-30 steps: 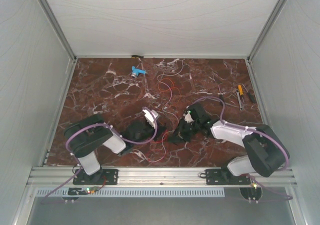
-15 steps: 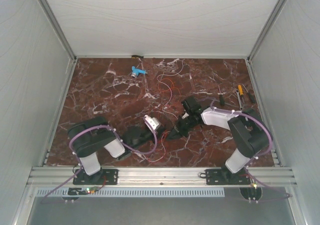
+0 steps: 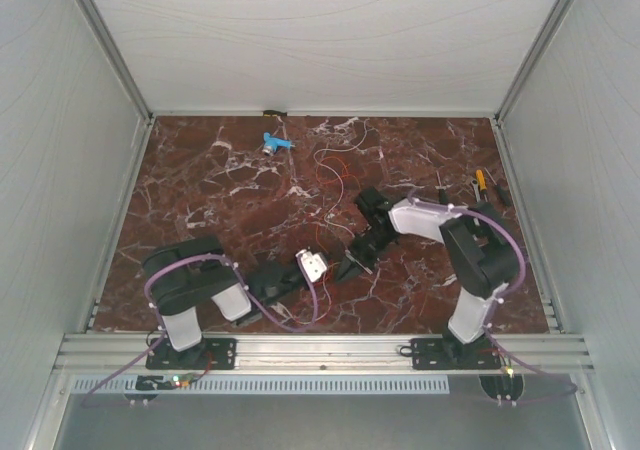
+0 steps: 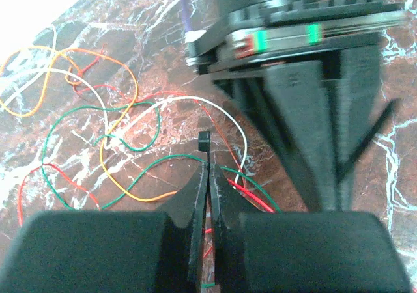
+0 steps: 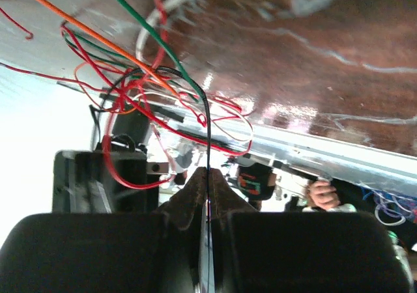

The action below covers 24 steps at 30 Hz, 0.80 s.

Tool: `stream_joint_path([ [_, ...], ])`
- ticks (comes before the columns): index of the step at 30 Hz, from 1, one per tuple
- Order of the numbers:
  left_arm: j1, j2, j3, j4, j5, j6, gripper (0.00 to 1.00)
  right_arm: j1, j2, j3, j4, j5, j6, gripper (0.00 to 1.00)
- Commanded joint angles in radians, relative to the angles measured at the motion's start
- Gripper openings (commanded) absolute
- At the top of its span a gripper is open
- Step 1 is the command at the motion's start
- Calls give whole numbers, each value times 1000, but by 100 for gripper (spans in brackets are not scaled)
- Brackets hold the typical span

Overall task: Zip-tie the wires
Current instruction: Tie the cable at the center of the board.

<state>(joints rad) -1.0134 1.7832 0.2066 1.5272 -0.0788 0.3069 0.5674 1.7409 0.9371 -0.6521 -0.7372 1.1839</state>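
The wires (image 4: 104, 130) are thin red, orange, green and white strands curling on the marble; they also show in the top view (image 3: 335, 175). In the right wrist view the wires (image 5: 163, 91) bunch together with a thin black zip tie (image 5: 207, 130) running round them. My left gripper (image 4: 208, 169) is shut on the zip tie, whose small black head (image 4: 203, 140) sticks out above the tips. My right gripper (image 5: 208, 172) is shut on the zip tie's strap. In the top view the left gripper (image 3: 330, 272) and the right gripper (image 3: 352, 264) meet tip to tip near the table's front middle.
A small blue-and-white plastic piece (image 3: 276, 142) lies at the back left of centre. Hand tools (image 3: 481, 192) lie at the right edge. Grey walls close in the marble table (image 3: 200, 190) on three sides. The right gripper's body (image 4: 293, 104) fills the upper right of the left wrist view.
The right arm folded in and swung left, its gripper turning almost on the spot. The left gripper turned almost on the spot too, keeping hold of the zip tie.
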Motion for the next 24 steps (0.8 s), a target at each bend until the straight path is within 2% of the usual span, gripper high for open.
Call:
stream_joint_path([
  [1,-34,-1,11,114,-32,164,0,10,126,171,-283,40,-179,0],
  [10,-60,-8,2,128,-58,214,0,26,240,255,-441,96,-259,0],
  [15,-82,-6,0,131,-78,281,0,42,318,352,-591,191,-319,0],
  [24,-130,4,0,142,-106,349,0,40,343,410,-672,290,-195,0],
])
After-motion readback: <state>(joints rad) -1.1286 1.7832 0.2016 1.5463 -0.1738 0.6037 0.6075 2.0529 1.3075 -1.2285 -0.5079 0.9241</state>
